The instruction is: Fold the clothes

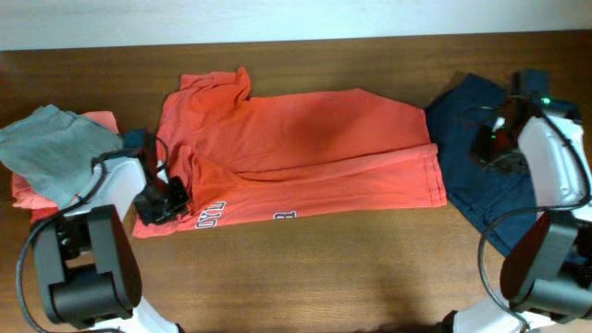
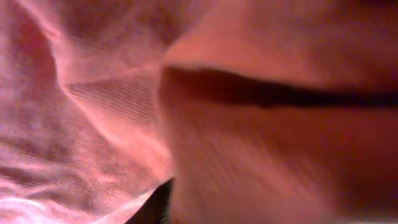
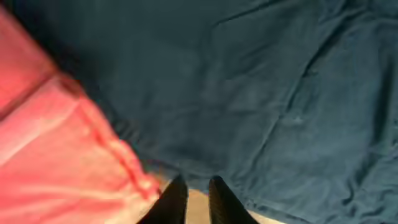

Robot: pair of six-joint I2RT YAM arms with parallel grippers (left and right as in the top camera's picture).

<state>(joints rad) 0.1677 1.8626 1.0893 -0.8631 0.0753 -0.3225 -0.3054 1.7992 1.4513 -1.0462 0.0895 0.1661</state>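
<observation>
The clothes, a red-orange T-shirt, lie spread across the middle of the table with the lower part folded up; white lettering shows along the front edge. My left gripper sits low on the shirt's left end. In the left wrist view, red-orange cloth fills the frame and only one dark finger peeks out, so its jaws are hidden. My right gripper hovers over a dark blue garment. Its fingers stand slightly apart with bare table between them, beside the shirt's hem.
The dark blue garment lies crumpled at the right, touching the shirt's right edge. A grey folded top rests on a coral-pink garment at the far left. Bare brown table runs along the front.
</observation>
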